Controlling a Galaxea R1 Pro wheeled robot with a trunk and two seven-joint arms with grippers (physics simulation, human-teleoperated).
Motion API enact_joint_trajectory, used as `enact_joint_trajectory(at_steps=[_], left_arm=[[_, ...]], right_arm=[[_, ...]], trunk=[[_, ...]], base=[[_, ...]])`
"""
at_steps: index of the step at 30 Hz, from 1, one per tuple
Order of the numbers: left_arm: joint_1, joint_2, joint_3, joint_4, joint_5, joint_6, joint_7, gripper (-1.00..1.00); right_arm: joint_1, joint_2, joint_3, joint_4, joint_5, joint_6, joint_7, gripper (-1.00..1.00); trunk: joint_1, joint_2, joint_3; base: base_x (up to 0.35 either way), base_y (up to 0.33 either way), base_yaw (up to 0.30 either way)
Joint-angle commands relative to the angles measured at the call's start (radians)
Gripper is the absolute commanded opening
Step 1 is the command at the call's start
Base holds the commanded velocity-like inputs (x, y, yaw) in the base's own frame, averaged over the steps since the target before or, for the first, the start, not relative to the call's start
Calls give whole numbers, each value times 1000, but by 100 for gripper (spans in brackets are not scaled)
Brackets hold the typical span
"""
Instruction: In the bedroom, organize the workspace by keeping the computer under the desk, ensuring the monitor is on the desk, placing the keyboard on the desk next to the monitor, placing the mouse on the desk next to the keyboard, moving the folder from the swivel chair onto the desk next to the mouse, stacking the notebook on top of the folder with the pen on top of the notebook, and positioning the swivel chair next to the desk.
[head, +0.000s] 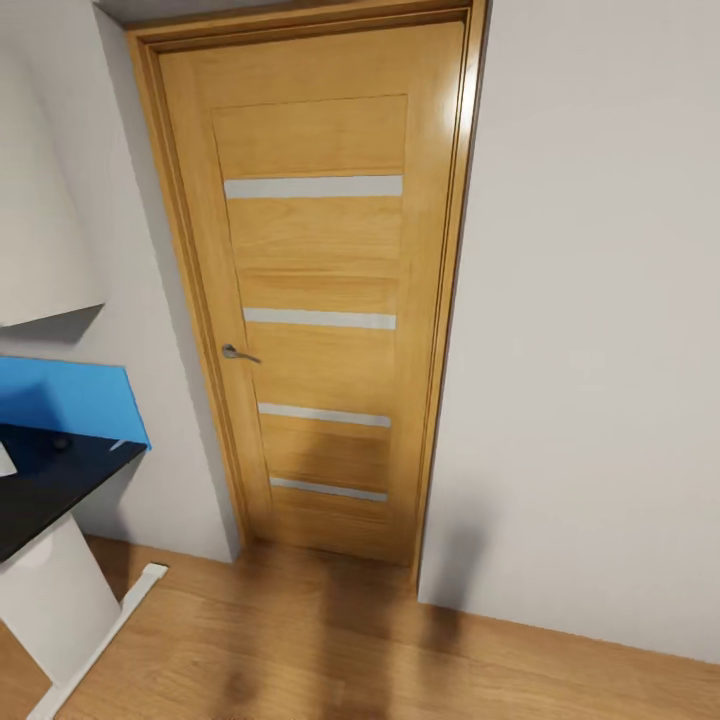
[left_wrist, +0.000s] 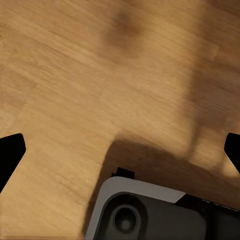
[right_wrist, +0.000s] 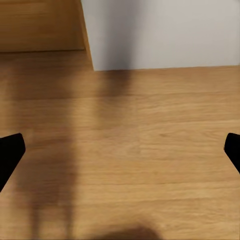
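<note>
The head view faces a closed oak door (head: 318, 290) with four frosted strips and a silver lever handle (head: 238, 353), set in a pale grey wall (head: 590, 320). At that view's lower left, a corner of the black-topped desk (head: 45, 485) juts in, its top running back toward the wall, with a bright blue panel (head: 70, 400) standing along its far edge. A white leg with a flat foot (head: 70, 610) holds the desk up on the plank floor (head: 330, 650). A small dark round object sits on the desk top near the blue panel; it is too small to identify.

The left wrist view looks straight down at the floor, and shows what the head view does not: a grey rounded part of the robot's own base (left_wrist: 150, 212) with a dark circular recess. The left gripper (left_wrist: 120, 150) has its dark fingertips (left_wrist: 10, 152) at opposite edges of the picture, spread wide with nothing between them.

The right wrist view takes in floor boards, the foot of the grey wall and the bottom corner of the door frame (right_wrist: 86, 35). The right gripper (right_wrist: 120, 150) is likewise spread wide and empty, its fingertips (right_wrist: 10, 152) far apart.
</note>
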Motion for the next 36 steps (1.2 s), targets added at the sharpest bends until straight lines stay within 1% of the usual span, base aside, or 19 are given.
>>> enact_joint_trajectory(at_steps=[1, 6, 8, 22, 27, 32, 36], left_arm=[[-1, 0, -3, 0, 2, -3, 2, 100], [-1, 0, -3, 1, 3, -3, 3, 100], [-1, 0, -3, 1, 4, -3, 4, 100], [-1, 0, -2, 1, 4, -11, 5, 100], [-1, 1, 3, 1, 6, -15, 8, 100], [0, 2, 7, 1, 8, -16, 10, 100], [0, 3, 9, 0, 8, -16, 10, 100]], right_arm=[[0, 0, 1, 0, -8, -2, 4, 100], [-1, 2, 0, 0, -10, -5, 4, 100], [-1, 3, 0, 1, -8, -5, 4, 100], [0, 7, 2, 2, -6, -5, 3, 100], [0, 18, 3, 3, -6, -5, 0, 100], [-1, 23, 3, 4, -6, -5, -2, 100], [0, 26, 3, 13, -3, -5, -2, 100]], trunk=[[0, -1, -2], [0, -1, -2], [0, -1, -2], [0, -1, -2], [0, -1, -2], [0, -1, -2], [0, -1, -2]], base=[[0, 0, 15], [0, 0, 5], [0, 0, 175], [0, 0, 268], [-18, -5, 279], [-169, -111, 279], [-292, -75, 279]])
